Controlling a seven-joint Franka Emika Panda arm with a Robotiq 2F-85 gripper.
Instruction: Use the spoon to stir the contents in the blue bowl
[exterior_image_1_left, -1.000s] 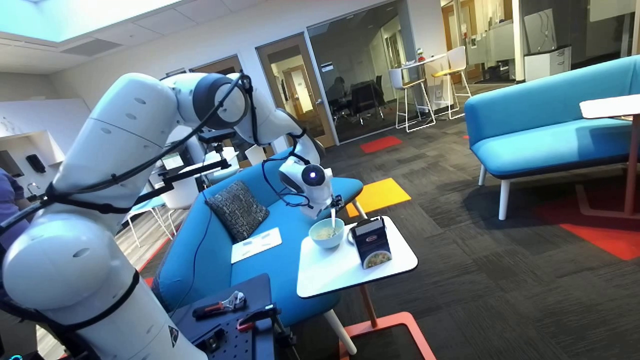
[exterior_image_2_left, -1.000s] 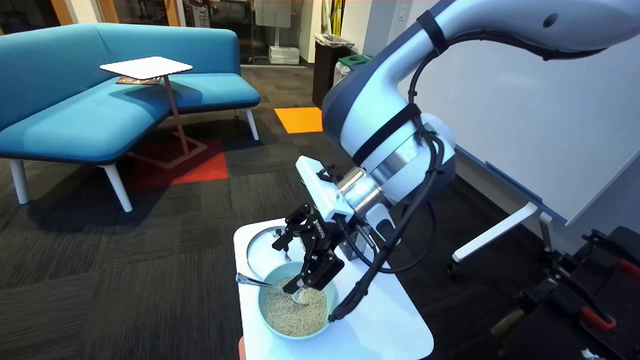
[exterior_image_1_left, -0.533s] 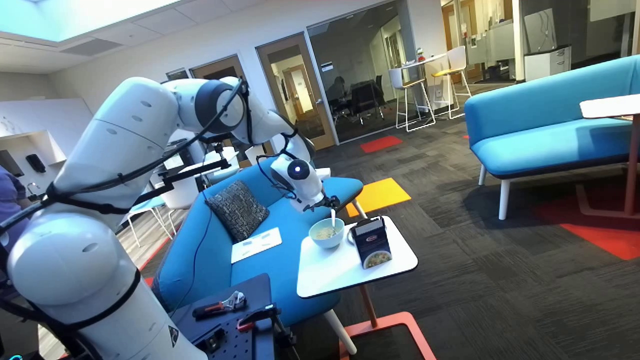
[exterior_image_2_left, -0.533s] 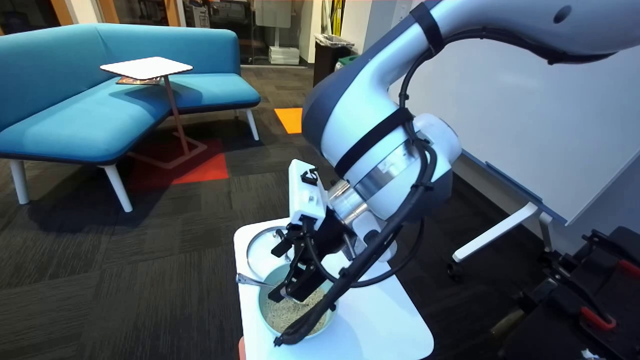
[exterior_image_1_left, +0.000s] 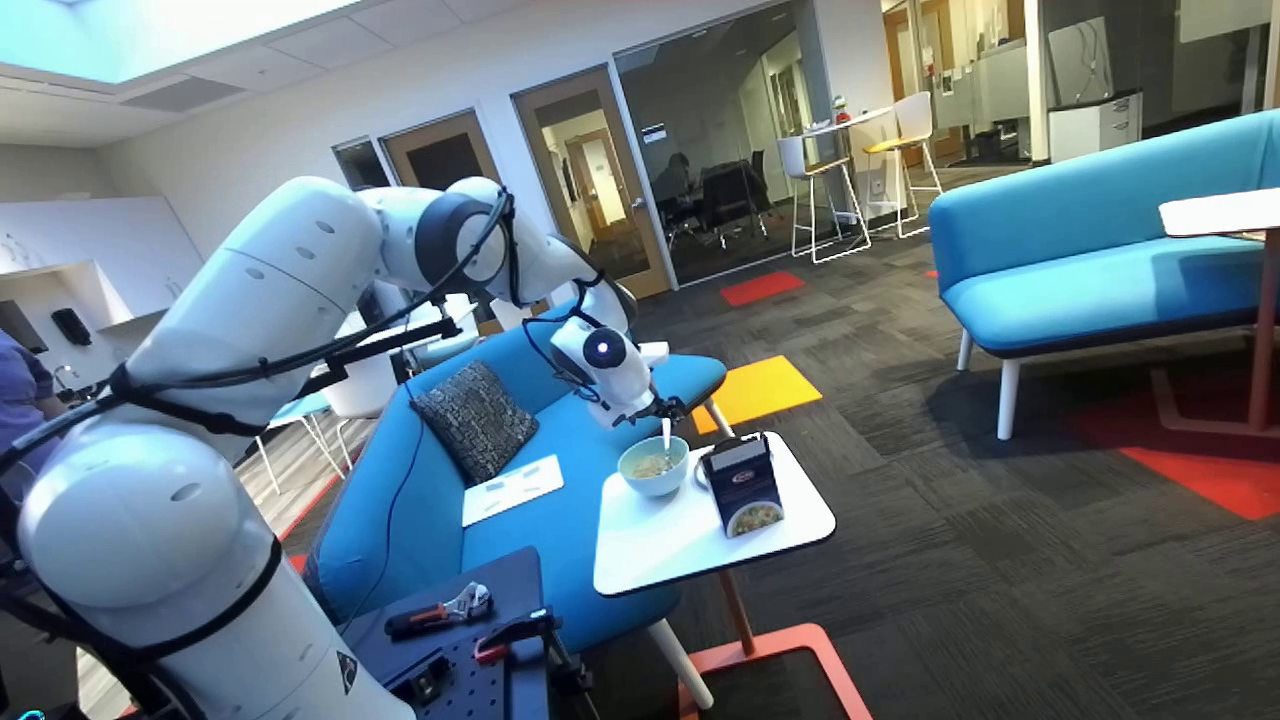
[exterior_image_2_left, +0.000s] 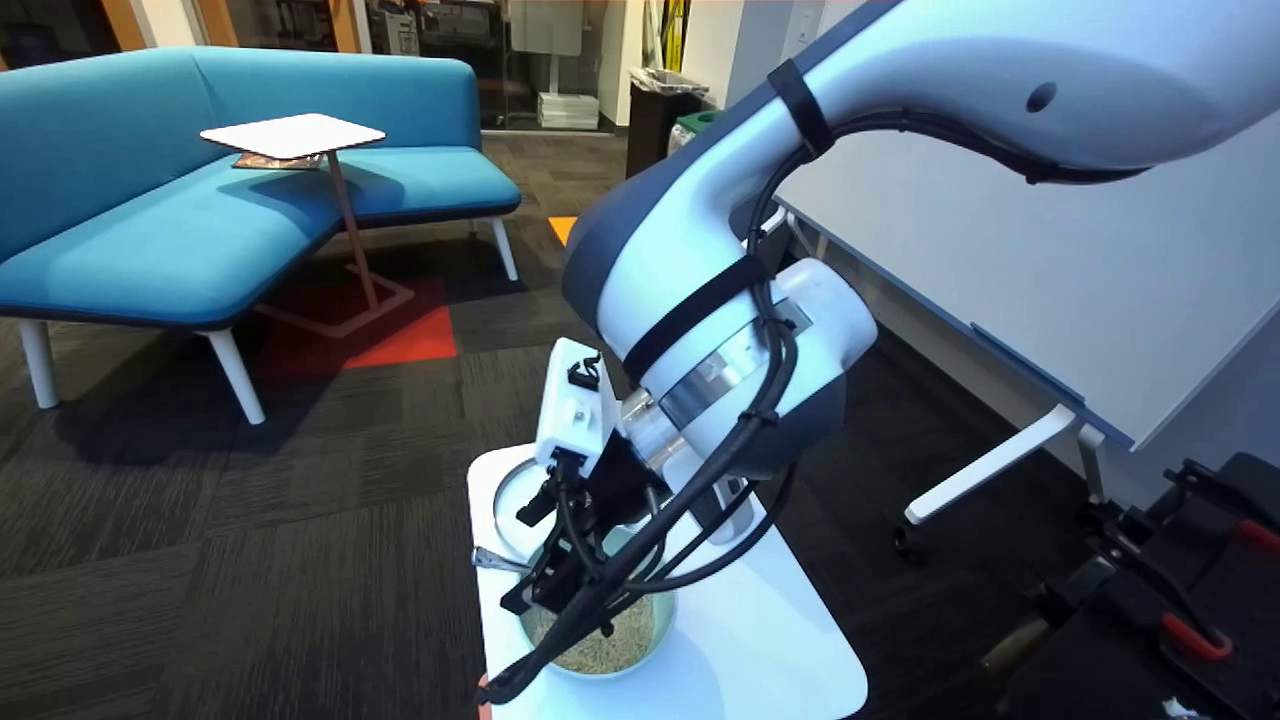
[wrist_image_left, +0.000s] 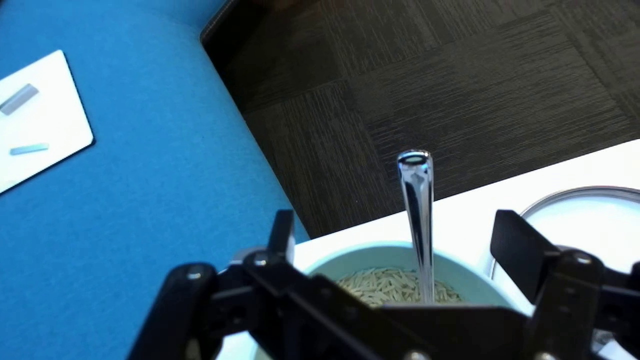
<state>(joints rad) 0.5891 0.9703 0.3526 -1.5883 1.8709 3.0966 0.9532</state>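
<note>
The blue bowl (exterior_image_1_left: 655, 486) is pale blue-green and sits on a small white table. It also shows in an exterior view (exterior_image_2_left: 662, 615) and in the wrist view (wrist_image_left: 370, 255). It holds pale rice-like grains (wrist_image_left: 377, 286). A shiny metal spoon (wrist_image_left: 421, 215) leans in the bowl with its handle over the rim; it shows in both exterior views (exterior_image_1_left: 667, 432) (exterior_image_2_left: 497, 560). My gripper (wrist_image_left: 395, 237) is open above the bowl rim. In the wrist view the handle stands between the fingers, apart from both. The spoon's lower end is hidden behind the gripper.
A dark navy box (exterior_image_1_left: 743, 487) stands on the white table (exterior_image_1_left: 650, 550) beside the bowl. A round metal-rimmed lid (exterior_image_2_left: 512, 500) lies close to the bowl. A blue couch (wrist_image_left: 165, 200) with a white board (wrist_image_left: 45, 115) adjoins the table. Cables (exterior_image_2_left: 580, 610) hang from my arm over the bowl.
My gripper has moved left and lower in an exterior view, towards the spoon's handle, and the wrist has turned. The spoon and bowl have not moved. The gripper stays open.
</note>
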